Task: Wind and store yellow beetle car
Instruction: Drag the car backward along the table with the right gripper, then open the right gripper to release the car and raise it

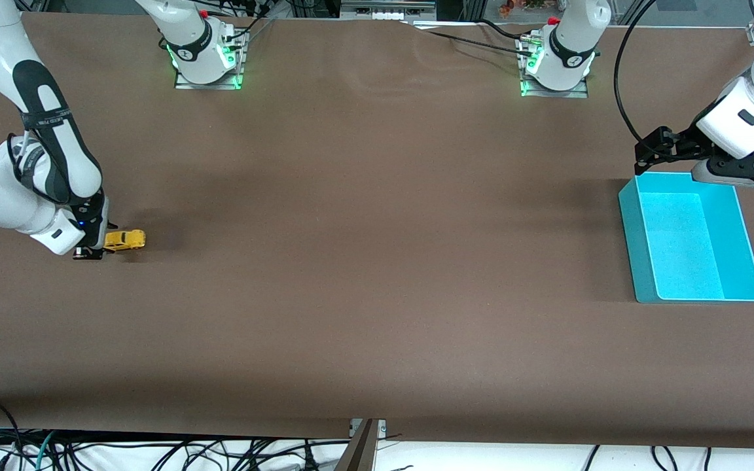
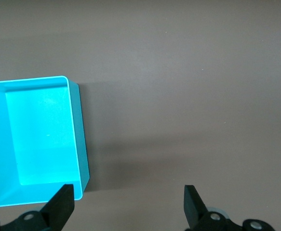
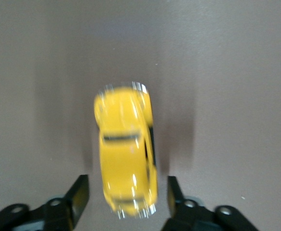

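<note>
The right gripper [image 3: 126,192], fingers apart, straddles the car [image 3: 126,159]; closing off-centre could skid it. The left gripper [image 2: 128,202], fingers apart, waits over the bin [image 2: 80,139].

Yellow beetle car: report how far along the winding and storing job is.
The winding looks finished. The yellow beetle car sits on the table between the open right gripper's fingers, ungrasped. Storing remains: the teal bin is empty, with the open left gripper waiting over it.

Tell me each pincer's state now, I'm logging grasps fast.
Right pincer: open, fingers either side of the yellow beetle car on the table, not clamped.
Left pincer: open, holding nothing, over the teal bin edge.
</note>
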